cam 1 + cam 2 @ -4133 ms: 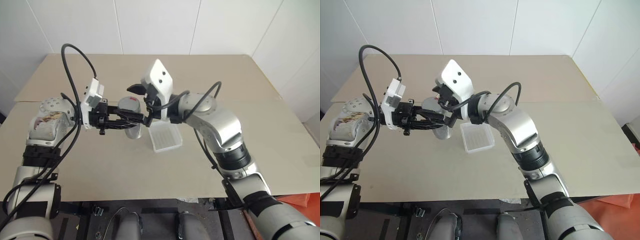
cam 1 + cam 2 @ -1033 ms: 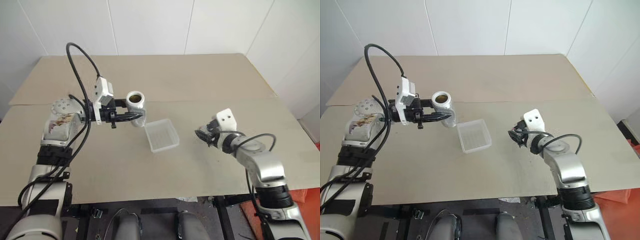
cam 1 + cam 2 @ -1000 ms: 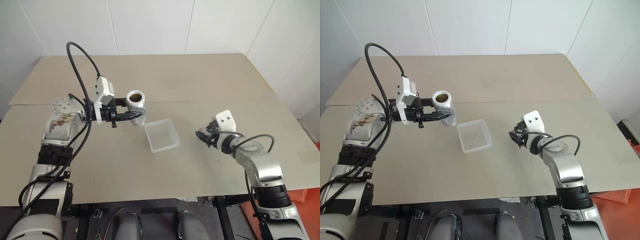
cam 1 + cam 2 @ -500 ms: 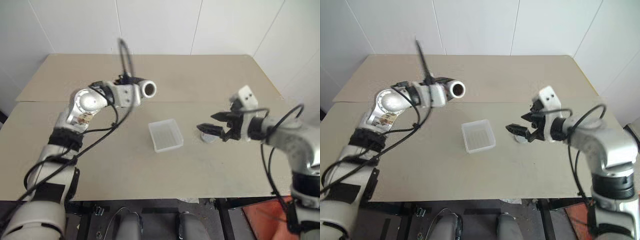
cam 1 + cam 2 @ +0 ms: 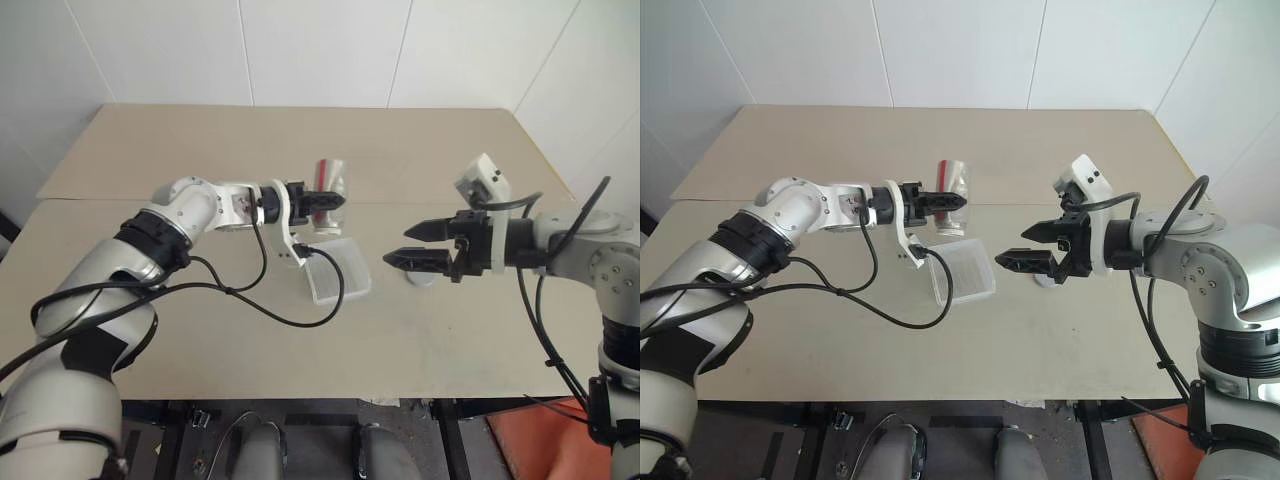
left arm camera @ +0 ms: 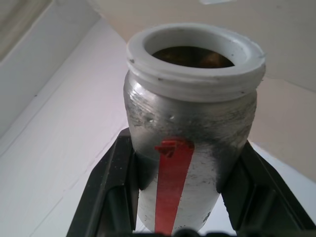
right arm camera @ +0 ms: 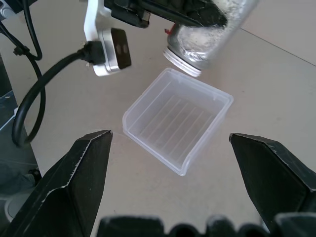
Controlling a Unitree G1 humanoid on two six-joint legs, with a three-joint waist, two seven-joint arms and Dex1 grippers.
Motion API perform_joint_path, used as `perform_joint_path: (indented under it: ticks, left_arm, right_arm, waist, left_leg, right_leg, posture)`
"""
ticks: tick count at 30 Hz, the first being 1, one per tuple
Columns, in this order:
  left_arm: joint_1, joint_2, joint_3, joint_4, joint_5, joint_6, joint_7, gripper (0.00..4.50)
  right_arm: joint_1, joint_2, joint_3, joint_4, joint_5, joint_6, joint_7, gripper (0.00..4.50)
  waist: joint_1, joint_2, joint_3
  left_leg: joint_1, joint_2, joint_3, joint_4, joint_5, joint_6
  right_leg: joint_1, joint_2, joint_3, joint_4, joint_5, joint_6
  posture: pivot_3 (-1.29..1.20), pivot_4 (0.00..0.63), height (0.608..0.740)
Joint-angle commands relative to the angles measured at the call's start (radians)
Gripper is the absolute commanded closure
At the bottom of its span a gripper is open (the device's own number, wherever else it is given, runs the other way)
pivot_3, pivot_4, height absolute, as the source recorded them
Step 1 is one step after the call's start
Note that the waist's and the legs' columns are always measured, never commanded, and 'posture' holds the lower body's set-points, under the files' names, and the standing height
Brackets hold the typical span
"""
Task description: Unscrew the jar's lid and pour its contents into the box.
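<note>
Left hand (image 5: 958, 200) tips jar (image 5: 952, 190) over box (image 5: 965, 272).

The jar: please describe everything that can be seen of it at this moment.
The jar is a small silver cylinder with a red stripe down it and a white threaded mouth. Its lid is off. The left gripper is shut on its body, a black finger on each side, holding it in the air, tilted upside down with the mouth toward the box below. Brown pieces show inside the mouth; the box holds none yet. Nothing else touches it.
</note>
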Motion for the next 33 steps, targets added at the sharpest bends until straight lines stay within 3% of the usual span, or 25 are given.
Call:
perform_joint_path:
  ticks: [1,4,8,10,12,17,20,26,29,33]
  left_arm:
    - [-0.010,-0.009,0.021,-0.022,-0.006,0.051,0.024,2.63]
    - [-0.016,-0.009,0.014,-0.008,-0.006,0.055,0.031,2.63]
    - [0.017,-0.008,0.051,0.005,-0.112,0.003,-0.027,2.63]
    - [0.081,-0.024,0.144,0.041,-0.341,-0.008,-0.206,2.63]
    - [0.174,-0.064,0.296,0.038,-0.688,0.108,-0.508,2.63]
    - [0.223,-0.173,0.586,0.001,-1.038,0.513,-0.707,2.63]
    - [0.234,-0.232,0.688,-0.042,-1.127,0.767,-0.725,2.63]
    - [0.356,-0.287,0.829,-0.253,-1.298,1.107,-0.764,2.63]
    - [0.439,-0.289,0.830,-0.350,-1.280,1.130,-0.707,2.63]
    - [0.484,-0.239,0.730,-0.349,-1.112,0.987,-0.548,2.63]
  right_arm:
    - [-0.012,-0.001,-0.055,-0.040,0.035,0.008,-0.025,0.06]
    - [-0.006,0.000,-0.056,-0.049,0.050,-0.001,-0.038,0.06]
    - [0.003,0.006,-0.044,-0.070,0.052,-0.017,-0.054,0.06]
    - [0.007,0.014,-0.044,-0.079,0.054,-0.024,-0.062,0.06]
    - [0.012,0.019,-0.051,-0.084,0.059,-0.027,-0.071,0.06]
    - [0.021,0.029,-0.065,-0.089,0.072,-0.032,-0.091,0.06]
    - [0.023,0.042,-0.066,-0.090,0.076,-0.034,-0.105,0.06]
    - [0.029,0.068,-0.082,-0.100,0.101,-0.027,-0.122,0.06]
    - [0.026,0.081,-0.086,-0.099,0.112,-0.026,-0.137,0.06]
    - [0.023,0.090,-0.085,-0.093,0.123,-0.033,-0.146,0.06]
  waist:
    - [0.002,0.000,0.000]
    - [0.002,0.000,0.000]
    - [0.001,0.000,0.000]
    - [0.000,0.000,0.000]
    - [-0.002,0.001,-0.001]
    - [-0.005,0.001,-0.001]
    - [-0.005,0.001,-0.001]
    - [-0.010,0.001,-0.001]
    - [-0.016,0.001,-0.001]
    - [-0.017,0.001,-0.001]
  left_leg:
    - [0.000,0.000,0.000,0.000,0.000,0.000]
    - [0.000,0.000,0.000,0.001,0.000,0.000]
    - [0.000,0.000,0.000,0.002,0.000,0.000]
    - [0.000,0.000,0.000,0.002,0.000,0.000]
    - [0.000,0.001,0.000,0.003,0.000,0.000]
    - [-0.001,0.001,-0.001,0.008,0.000,0.000]
    - [-0.001,0.001,-0.002,0.008,0.000,0.000]
    - [0.000,0.001,-0.004,0.008,0.000,0.001]
    - [0.000,0.001,-0.004,0.008,0.000,0.001]
    - [0.001,0.001,-0.004,0.008,0.000,0.000]
  right_leg:
    - [0.000,0.000,0.000,0.000,0.000,0.000]
    - [0.000,0.000,0.000,0.000,0.000,0.000]
    - [0.000,0.000,0.000,-0.001,0.000,0.000]
    - [0.000,0.000,0.000,0.000,0.000,0.000]
    - [0.001,0.000,0.000,0.000,0.000,0.000]
    - [0.001,0.001,-0.002,0.000,0.000,0.000]
    - [0.003,0.001,-0.002,0.000,0.000,0.000]
    - [0.004,0.001,-0.002,0.001,0.000,0.000]
    - [0.004,0.001,-0.002,0.002,0.000,0.000]
    - [0.004,0.001,-0.002,0.000,0.001,0.000]
  posture:
    - [0.00,0.150,0.740]
    - [0.00,0.150,0.740]
    - [0.00,0.150,0.740]
    - [0.00,0.150,0.740]
    - [0.00,0.150,0.740]
    - [0.00,0.150,0.740]
    - [0.00,0.150,0.740]
    - [0.00,0.150,0.740]
    - [0.00,0.150,0.740]
    - [0.00,0.150,0.740]
